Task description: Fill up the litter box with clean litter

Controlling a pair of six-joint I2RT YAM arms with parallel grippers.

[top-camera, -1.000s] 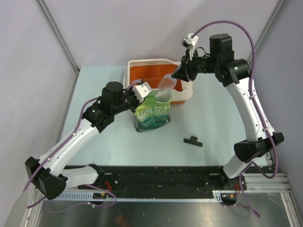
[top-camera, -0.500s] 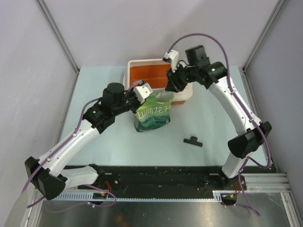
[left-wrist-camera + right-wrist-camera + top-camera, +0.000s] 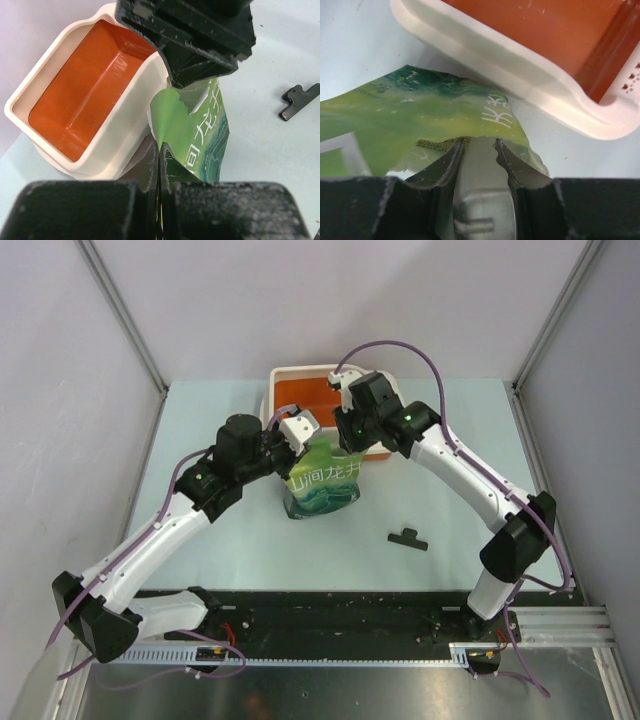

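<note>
left gripper (image 3: pixel 159 160) clenched on green pouch (image 3: pixel 322 485) top edge | right gripper (image 3: pixel 476 145) has swung down from over the box to the pouch mouth, gripping a translucent piece (image 3: pixel 480 190) I can't identify | litter box (image 3: pixel 303 370) just behind pouch, part-hidden by right arm

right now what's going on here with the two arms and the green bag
The left gripper is shut on the top edge of the green pouch, holding it upright beside the litter box. The right gripper, gripping a clear plastic piece that looks like a scoop, is at the pouch's torn-open mouth. The box's orange floor looks nearly bare, so filling has hardly begun.
</note>
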